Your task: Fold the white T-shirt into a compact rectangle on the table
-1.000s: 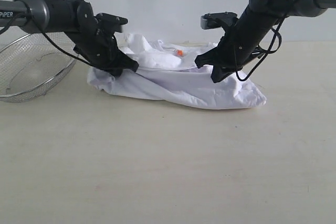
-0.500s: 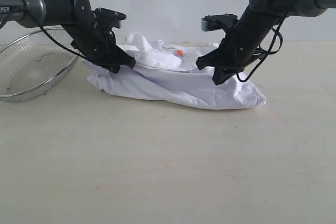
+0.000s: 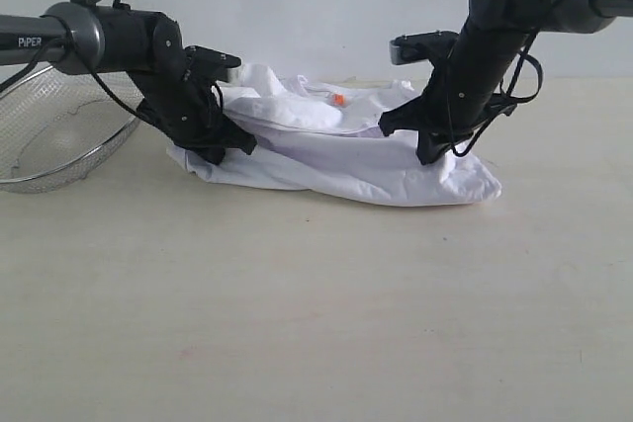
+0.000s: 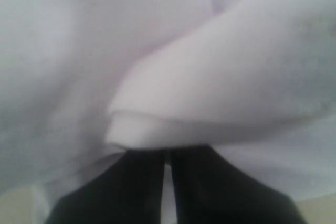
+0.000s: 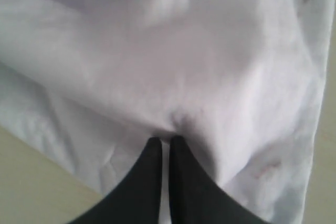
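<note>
Doing opening step: white T-shirt (image 3: 336,160) not yet spread, no fold made. Shirt lying crumpled on table (image 3: 316,333), toward 12 o'clock of its middle in exterior view, orange neck tag (image 3: 338,99) showing on top. My left gripper (image 3: 226,140) pinching cloth at shirt's 9 o'clock edge, my right gripper (image 3: 432,145) pinching cloth near 3 o'clock edge. Both forearms slanting down and inward over heap. Judging next move: lowering and drawing apart to flatten, steering clear of wire basket (image 3: 59,135) at 9 o'clock.
</note>
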`<control>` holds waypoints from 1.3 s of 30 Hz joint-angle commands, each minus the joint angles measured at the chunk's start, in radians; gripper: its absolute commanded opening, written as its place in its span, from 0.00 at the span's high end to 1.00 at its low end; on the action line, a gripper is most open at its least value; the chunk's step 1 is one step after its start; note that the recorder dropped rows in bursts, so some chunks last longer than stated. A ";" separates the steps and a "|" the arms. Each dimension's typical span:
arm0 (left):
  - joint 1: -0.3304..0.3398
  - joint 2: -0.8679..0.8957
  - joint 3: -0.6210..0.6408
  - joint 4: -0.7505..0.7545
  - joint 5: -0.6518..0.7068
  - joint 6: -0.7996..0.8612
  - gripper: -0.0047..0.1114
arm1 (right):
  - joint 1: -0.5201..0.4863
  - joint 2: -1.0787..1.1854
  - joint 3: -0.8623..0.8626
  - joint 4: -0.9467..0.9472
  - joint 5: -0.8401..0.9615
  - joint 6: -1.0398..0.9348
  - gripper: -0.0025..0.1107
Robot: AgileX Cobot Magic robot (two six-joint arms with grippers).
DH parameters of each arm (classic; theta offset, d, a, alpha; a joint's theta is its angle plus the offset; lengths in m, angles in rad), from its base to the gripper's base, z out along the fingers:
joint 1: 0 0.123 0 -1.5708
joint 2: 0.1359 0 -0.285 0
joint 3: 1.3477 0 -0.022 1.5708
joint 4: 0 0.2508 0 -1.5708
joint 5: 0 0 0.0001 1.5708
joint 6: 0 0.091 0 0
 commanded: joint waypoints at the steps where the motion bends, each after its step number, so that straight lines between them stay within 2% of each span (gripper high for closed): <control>1: -0.002 0.015 -0.002 0.044 0.037 -0.019 0.92 | 0.005 0.048 0.001 -0.013 0.024 0.016 0.98; 5: -0.002 0.015 -0.002 0.044 0.059 -0.019 0.92 | 0.013 0.079 0.001 -0.014 0.024 0.016 0.98; 11: -0.002 0.015 -0.002 0.037 0.176 -0.011 0.92 | 0.015 0.091 0.001 -0.024 0.097 -0.063 0.98; 20: -0.004 0.008 0.003 -0.080 0.329 0.068 0.92 | 0.015 0.082 0.001 -0.024 0.218 -0.094 0.98; 26: -0.004 -0.067 0.105 -0.080 0.296 0.076 0.92 | 0.015 -0.005 0.091 -0.026 0.146 -0.104 0.98; 33: -0.004 -0.144 0.258 -0.091 0.180 0.083 0.92 | 0.015 -0.092 0.188 -0.024 0.029 -0.104 0.98; 35: -0.004 -0.158 0.265 -0.094 0.136 0.089 0.92 | 0.015 -0.112 0.186 -0.021 0.008 -0.104 0.98; 39: -0.004 -0.211 0.265 -0.208 0.072 0.205 0.92 | 0.015 -0.148 0.186 -0.017 -0.054 -0.104 0.98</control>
